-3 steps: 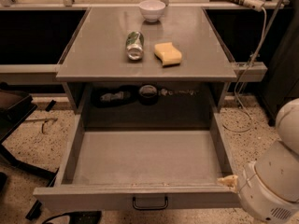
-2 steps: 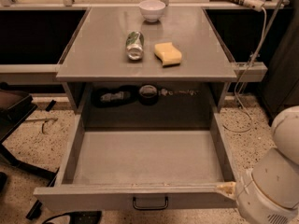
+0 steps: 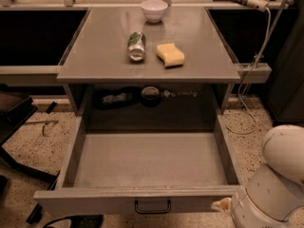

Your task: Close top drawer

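The top drawer is pulled far out from under the grey table, and its wide shallow inside is empty. Its flat front panel has a small dark loop handle at the centre. My gripper is out of view; my arm is at the lower right, at the right end of the drawer's front panel. A small tan piece shows beside the white arm. I cannot tell whether it touches the panel.
On the grey table top lie a can on its side, a yellow sponge and a white bowl. Dark items sit on the shelf behind the drawer. A cable hangs at the right. Speckled floor lies on both sides.
The small tan piece and the arm have shifted down and slightly left along the drawer's front right corner. The drawer stands open as before.
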### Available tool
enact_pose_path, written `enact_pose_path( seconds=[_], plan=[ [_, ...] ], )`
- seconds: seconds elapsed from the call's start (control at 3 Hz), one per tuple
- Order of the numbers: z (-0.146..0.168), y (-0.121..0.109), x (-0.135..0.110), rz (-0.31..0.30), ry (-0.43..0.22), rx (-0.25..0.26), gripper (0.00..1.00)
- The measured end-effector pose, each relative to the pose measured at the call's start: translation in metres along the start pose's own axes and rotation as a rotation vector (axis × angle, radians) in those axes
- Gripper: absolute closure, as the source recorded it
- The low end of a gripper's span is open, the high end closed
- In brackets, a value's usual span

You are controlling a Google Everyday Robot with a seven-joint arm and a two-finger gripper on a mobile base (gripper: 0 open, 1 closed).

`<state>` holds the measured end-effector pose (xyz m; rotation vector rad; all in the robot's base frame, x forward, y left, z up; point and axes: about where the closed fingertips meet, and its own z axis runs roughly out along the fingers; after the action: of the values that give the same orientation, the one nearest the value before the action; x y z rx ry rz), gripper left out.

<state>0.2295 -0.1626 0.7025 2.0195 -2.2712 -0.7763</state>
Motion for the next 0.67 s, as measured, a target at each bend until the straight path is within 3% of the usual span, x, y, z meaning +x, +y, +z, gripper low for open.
enact_pose_path(
  seconds=[0.67],
  plan=[
    [0.021,-0.026,0.011,-0.008,-0.013,-0.031,0.0]
  ],
)
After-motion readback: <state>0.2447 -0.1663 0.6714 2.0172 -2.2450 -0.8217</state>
